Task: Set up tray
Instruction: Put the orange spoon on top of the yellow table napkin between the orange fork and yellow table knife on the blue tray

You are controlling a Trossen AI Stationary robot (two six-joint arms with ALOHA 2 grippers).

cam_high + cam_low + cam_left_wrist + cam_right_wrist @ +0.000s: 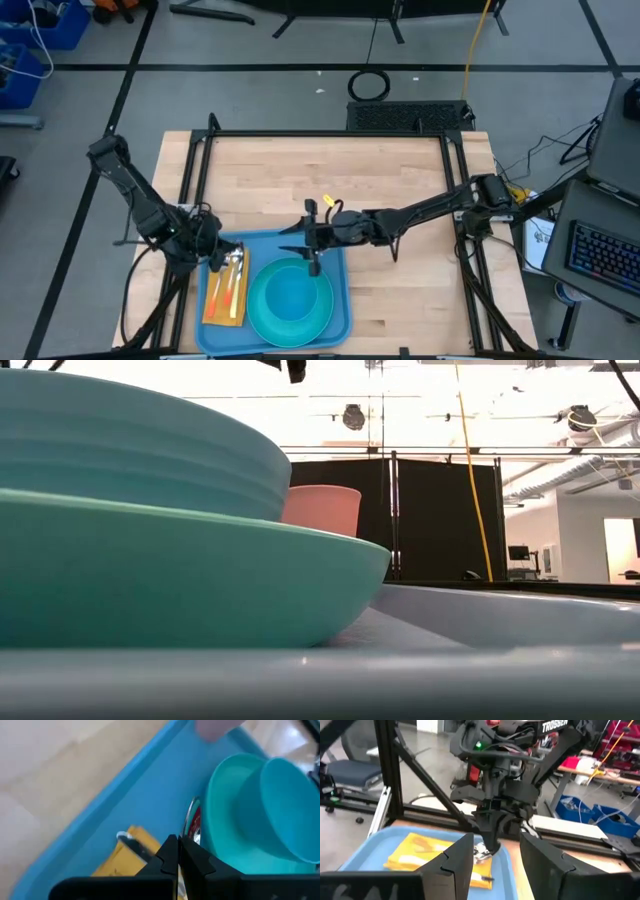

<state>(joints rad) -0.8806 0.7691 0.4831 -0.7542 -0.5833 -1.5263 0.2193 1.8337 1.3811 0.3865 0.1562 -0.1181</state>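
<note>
Nearest the low camera, the tray point(340, 305) rim blurs across the frame's bottom. It sits at lower centre of the tabletop point(400, 180), long axis left to right, holding a teal plate point(262, 310), blue bowl point(295, 293) and yellow napkin point(222, 300) with cutlery, hard to make out. Left end effector point(212, 250), fingers pressed together, sits over the napkin; right end effector point(312, 262), spread, hovers above the bowl.
</note>
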